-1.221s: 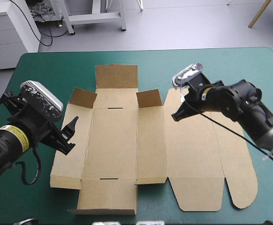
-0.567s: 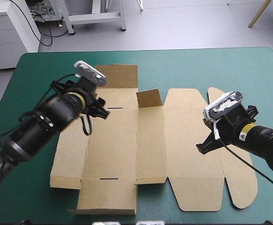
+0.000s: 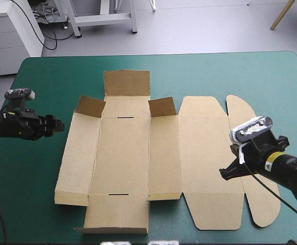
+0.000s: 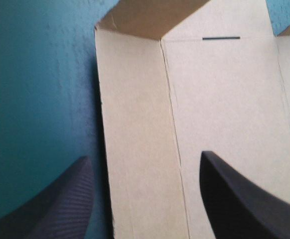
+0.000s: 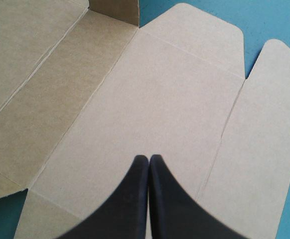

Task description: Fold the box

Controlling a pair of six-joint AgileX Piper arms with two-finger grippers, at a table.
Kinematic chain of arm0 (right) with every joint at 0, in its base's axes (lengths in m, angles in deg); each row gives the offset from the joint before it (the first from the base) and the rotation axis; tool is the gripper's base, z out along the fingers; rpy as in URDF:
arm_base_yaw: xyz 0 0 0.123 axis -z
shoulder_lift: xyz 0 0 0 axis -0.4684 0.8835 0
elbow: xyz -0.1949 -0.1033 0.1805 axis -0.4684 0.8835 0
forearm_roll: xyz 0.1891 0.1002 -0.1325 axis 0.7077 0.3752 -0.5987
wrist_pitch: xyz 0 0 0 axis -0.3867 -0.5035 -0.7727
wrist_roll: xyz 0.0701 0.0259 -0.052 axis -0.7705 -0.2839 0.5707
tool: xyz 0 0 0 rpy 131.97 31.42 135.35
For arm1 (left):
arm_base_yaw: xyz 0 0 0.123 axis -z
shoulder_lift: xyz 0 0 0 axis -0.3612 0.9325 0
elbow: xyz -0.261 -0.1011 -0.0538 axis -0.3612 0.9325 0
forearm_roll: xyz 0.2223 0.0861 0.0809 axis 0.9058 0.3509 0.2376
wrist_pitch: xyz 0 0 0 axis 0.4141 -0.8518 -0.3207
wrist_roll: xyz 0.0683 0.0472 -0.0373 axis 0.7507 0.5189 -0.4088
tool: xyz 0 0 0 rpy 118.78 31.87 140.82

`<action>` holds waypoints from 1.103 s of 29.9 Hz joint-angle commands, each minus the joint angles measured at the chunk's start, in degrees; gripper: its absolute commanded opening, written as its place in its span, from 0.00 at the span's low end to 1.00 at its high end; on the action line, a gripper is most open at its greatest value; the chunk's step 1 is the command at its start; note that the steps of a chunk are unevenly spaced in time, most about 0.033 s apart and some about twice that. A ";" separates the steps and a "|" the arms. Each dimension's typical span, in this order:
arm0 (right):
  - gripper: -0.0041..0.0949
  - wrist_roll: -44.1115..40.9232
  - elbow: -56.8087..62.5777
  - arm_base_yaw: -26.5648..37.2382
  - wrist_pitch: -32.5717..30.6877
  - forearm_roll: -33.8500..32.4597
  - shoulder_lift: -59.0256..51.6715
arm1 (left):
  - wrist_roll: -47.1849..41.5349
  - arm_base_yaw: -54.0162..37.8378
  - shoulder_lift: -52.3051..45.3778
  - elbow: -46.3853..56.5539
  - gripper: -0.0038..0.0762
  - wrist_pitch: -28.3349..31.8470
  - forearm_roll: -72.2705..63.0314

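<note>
The box (image 3: 138, 153) is lying opened out as a cut brown sheet across the middle of the table, and I am seeing most of it resting flat on the teal-green cover (image 3: 215, 71). Along its far side two small flaps are standing up, one (image 3: 90, 106) toward the table's left edge and one (image 3: 162, 107) nearer the middle. A longer flap (image 3: 127, 83) is lying flat between them and reaching toward the far edge. The rounded lid panels (image 3: 253, 168) are spreading out flat toward the table's right edge.

The right gripper (image 3: 225, 174) is hanging over the sheet's right part, where the wide panel meets the outer rounded one. Its black fingers (image 5: 170, 199) are pressed together into one pointed arch, pointing across the wide panel toward the raised flaps. The tip is not touching the board.

The left gripper (image 3: 56, 125) is sitting off the sheet, over bare cover near the table's left edge, and pointing toward the box's left side panel (image 4: 135, 124). Its fingers are spread apart. In its wrist view one finger (image 4: 60, 199) is showing over the cover and the other (image 4: 244, 199) over the board, with the side panel and the box's left edge running between them.
</note>
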 commanded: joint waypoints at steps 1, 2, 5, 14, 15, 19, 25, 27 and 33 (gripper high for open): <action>0.02 -1.12 0.61 0.42 3.58 -1.08 -3.24 | 4.25 -1.78 -2.04 5.65 0.59 -0.57 -5.95; 0.02 -1.27 0.90 0.42 3.46 -1.08 -4.21 | 4.67 -1.78 -2.04 7.84 0.59 -0.06 -6.09; 0.02 -1.77 1.24 0.42 2.59 -1.08 -6.18 | 5.93 -1.78 -1.94 13.19 0.59 1.79 -5.73; 0.02 -2.21 1.24 0.42 -3.64 -3.96 -12.05 | 6.03 -1.78 -1.94 16.68 0.59 4.85 -3.15; 0.02 -2.29 1.24 0.42 -4.21 -4.25 -12.69 | 6.03 -1.78 -1.83 16.68 0.59 4.85 -2.52; 0.02 -2.85 1.24 0.42 -5.85 -4.69 -15.25 | 4.61 -1.78 -1.83 16.68 0.59 6.21 -0.10; 0.02 -3.65 1.24 0.42 -7.98 -4.69 -18.27 | 4.61 -1.86 1.30 16.68 0.59 6.22 0.01; 0.02 -3.65 1.24 0.42 -8.57 -4.69 -18.77 | 4.61 -1.86 2.67 16.68 0.59 5.64 -0.52; 0.02 -3.33 1.24 0.42 -9.34 -4.69 -19.06 | 4.84 -1.76 3.67 16.68 0.59 4.17 -5.22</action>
